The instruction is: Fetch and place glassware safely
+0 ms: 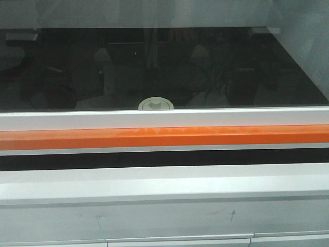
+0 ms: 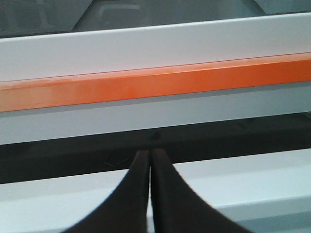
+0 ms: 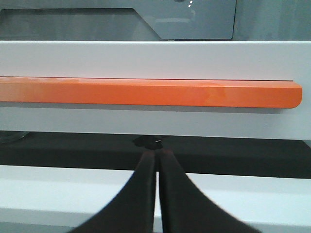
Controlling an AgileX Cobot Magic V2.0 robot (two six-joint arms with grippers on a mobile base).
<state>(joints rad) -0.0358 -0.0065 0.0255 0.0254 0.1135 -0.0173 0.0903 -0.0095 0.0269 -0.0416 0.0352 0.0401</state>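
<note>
In the exterior front-facing view only the cream lid of the glassware (image 1: 156, 104) is seen, just above the white frame (image 1: 164, 119) and the orange bar (image 1: 164, 137). It appears to stand behind a dark reflective pane (image 1: 154, 62), and neither tool is shown. In the left wrist view the left tool (image 2: 150, 154) is held closed on nothing, facing the bar; the jar is not seen. In the right wrist view the right tool (image 3: 157, 154) is likewise closed and empty, near the bar's rounded end. Were the bar moved abruptly or unevenly, the jar so close behind the frame could be knocked. A reach made with so little of the jar in sight could catch the lid and tip it.
</note>
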